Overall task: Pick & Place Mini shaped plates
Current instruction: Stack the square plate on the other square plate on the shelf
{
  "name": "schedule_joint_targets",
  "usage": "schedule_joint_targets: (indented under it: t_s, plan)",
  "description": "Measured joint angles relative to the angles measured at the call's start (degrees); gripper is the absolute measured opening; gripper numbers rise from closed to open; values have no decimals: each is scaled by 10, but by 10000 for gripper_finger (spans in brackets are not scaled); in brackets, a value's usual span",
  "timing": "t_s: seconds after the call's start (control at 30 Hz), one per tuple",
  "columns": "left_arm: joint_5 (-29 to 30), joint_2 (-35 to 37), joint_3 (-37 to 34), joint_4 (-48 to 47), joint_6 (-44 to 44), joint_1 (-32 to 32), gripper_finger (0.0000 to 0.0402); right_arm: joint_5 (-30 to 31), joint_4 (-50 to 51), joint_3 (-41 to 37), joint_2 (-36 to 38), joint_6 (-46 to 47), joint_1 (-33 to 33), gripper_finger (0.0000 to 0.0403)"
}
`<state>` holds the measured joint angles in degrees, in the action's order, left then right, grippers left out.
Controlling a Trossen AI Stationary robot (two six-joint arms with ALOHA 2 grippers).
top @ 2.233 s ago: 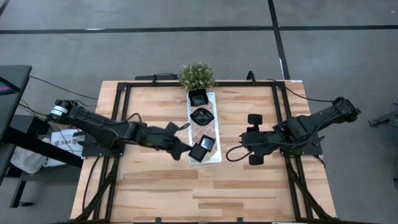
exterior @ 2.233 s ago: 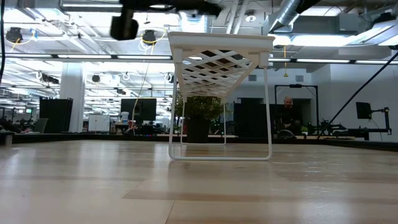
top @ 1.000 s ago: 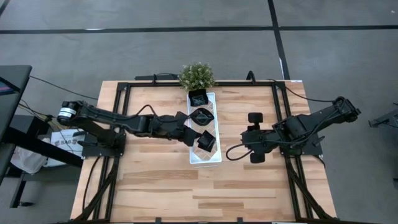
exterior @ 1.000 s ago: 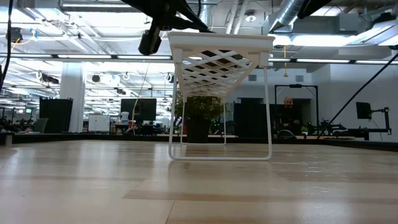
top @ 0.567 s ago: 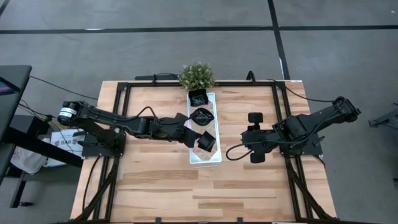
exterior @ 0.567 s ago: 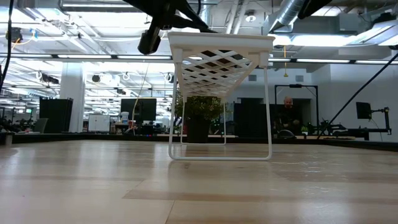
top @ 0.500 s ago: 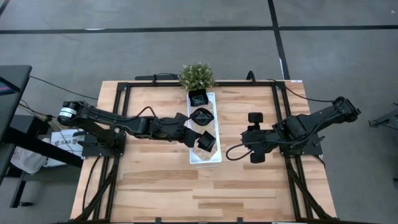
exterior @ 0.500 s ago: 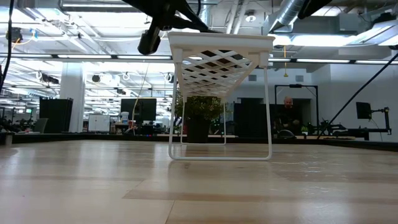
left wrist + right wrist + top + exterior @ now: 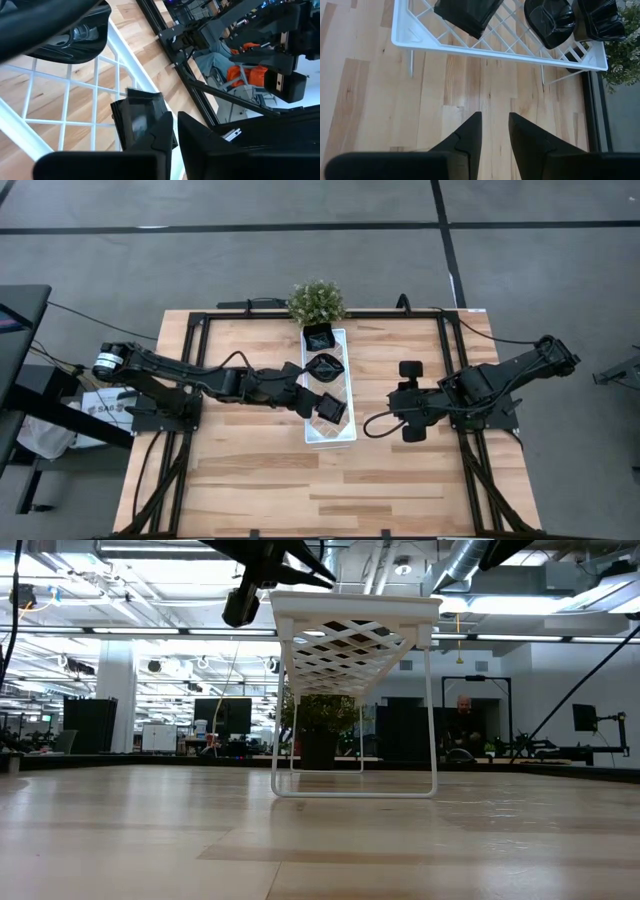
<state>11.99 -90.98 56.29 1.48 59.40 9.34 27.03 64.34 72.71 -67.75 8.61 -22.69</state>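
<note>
A long white lattice tray [image 9: 345, 432] stands on thin legs mid-table. Four glossy black mini plates lie in it: a deep one at the far end [image 9: 319, 337], a wavy one [image 9: 326, 367] and two stacked square ones [image 9: 330, 409] near the middle. My left gripper [image 9: 311, 404] reaches in over the tray's left rim and is shut on the upper square plate [image 9: 142, 114]. My right gripper [image 9: 495, 116] hovers over bare wood right of the tray, fingers slightly apart and pointing at it. In the low view the tray [image 9: 355, 635] hides all four plates. My left gripper pinches the upper square plate by the rim on its left side [image 9: 161, 111], coming level from the table's left. The plate sits tilted, its underside on the other square plate. The fingers [image 9: 162, 137] hide the exact place of contact.
A small potted plant [image 9: 317, 302] stands just beyond the tray's far end. Black frame rails [image 9: 190, 350] run along the table's left, right and far sides. Bare wood lies open toward the near edge [image 9: 320, 490]. A person sits in the room beyond the table [image 9: 463, 725].
About two seconds ago my left gripper held one square plate at the tray's near end. It carried it toward the far edge to the tray's middle. Over the last second it has stayed there, and the right arm has kept still.
</note>
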Motion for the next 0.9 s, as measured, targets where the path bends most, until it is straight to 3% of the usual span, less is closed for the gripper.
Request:
schedule_joint_targets:
  t_s: [0.43,0.9]
  plan:
    - [0,0,0,-3,-6,0,72,0,0,0,0,3,-1,91]
    - [25,25,0,-65,-55,-3,6,-2,1,0,0,4,-1,91]
